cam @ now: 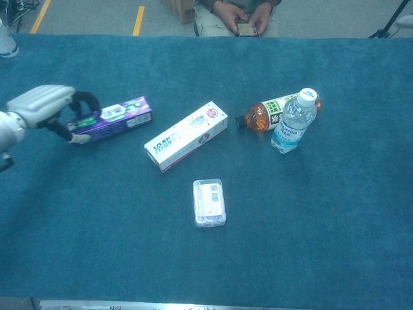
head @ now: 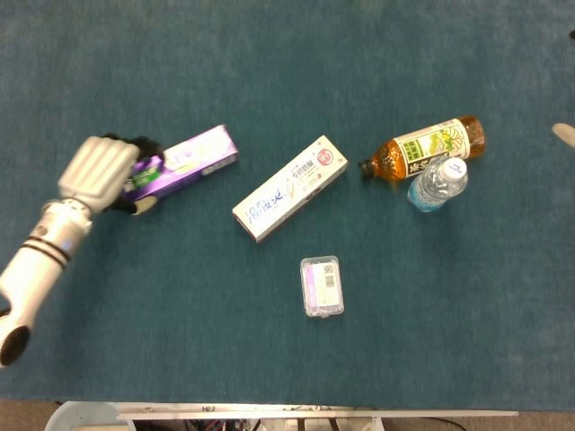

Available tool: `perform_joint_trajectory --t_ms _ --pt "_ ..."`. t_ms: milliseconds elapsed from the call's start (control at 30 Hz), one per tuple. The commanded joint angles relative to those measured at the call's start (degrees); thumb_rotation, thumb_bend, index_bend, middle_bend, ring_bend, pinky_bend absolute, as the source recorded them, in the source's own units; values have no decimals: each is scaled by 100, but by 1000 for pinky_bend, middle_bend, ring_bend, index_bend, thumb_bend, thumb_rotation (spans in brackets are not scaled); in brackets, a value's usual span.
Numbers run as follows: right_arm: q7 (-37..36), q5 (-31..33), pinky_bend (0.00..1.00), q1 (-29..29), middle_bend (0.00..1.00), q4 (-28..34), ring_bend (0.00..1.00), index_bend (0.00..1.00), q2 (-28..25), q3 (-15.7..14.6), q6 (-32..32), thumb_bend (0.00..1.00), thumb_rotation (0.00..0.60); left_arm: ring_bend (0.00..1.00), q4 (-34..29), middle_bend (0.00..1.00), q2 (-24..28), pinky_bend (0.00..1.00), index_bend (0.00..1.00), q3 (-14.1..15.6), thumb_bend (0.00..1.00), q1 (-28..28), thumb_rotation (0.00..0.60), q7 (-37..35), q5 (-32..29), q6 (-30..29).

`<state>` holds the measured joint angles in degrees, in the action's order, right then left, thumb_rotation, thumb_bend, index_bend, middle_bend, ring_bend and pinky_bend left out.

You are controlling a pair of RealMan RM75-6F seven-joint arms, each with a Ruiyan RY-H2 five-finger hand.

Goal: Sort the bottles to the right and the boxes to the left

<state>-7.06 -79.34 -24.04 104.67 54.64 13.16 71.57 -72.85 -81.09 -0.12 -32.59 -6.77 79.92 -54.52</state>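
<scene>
My left hand (head: 99, 171) (cam: 45, 106) grips the left end of a purple toothpaste box (head: 184, 160) (cam: 116, 118), held at the table's left side. A white toothpaste box (head: 289, 188) (cam: 186, 135) lies diagonally in the middle. A small clear plastic box (head: 322, 285) (cam: 210, 202) sits in front of it. At the right, an amber tea bottle (head: 422, 149) (cam: 266, 113) lies on its side beside an upright water bottle (head: 437, 184) (cam: 293, 121). Only the fingertips of my right hand show, at the head view's right border.
Blue cloth (head: 449, 314) covers the whole table. A person with a phone (cam: 247, 27) sits beyond the far edge. A pale fingertip of my right hand pokes in at the right border of the head view.
</scene>
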Motion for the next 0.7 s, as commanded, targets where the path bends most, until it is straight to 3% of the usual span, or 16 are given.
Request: perform_joint_trajectory --t_ms 33,167,233,367,433,700 --pt "8 0 411 -10 297 4 189 103 20 2 -8 9 600 465 -81 501 155 338 428 117 237 133 600 -103 79 -94" --pt "20 -3 411 -25 298 6 189 104 50 9 -13 9 600 451 -239 482 273 338 417 192 237 170 600 -246 186 -79" --pt "23 -4 411 -29 297 5 189 104 52 14 -14 9 600 406 -327 421 340 334 376 223 237 136 600 -234 251 -18" --pt "19 4 411 -28 297 -7 189 103 51 15 -18 10 600 159 -567 194 489 240 161 209 237 44 600 -224 251 154" --pt "5 5 411 -21 297 -16 189 103 50 13 -13 9 600 88 -681 133 553 195 93 167 237 1 600 -184 240 187" --pt "-68 26 411 -4 297 -86 189 103 41 25 -5 9 600 50 -1180 95 722 158 57 -14 237 -146 600 -154 229 223"
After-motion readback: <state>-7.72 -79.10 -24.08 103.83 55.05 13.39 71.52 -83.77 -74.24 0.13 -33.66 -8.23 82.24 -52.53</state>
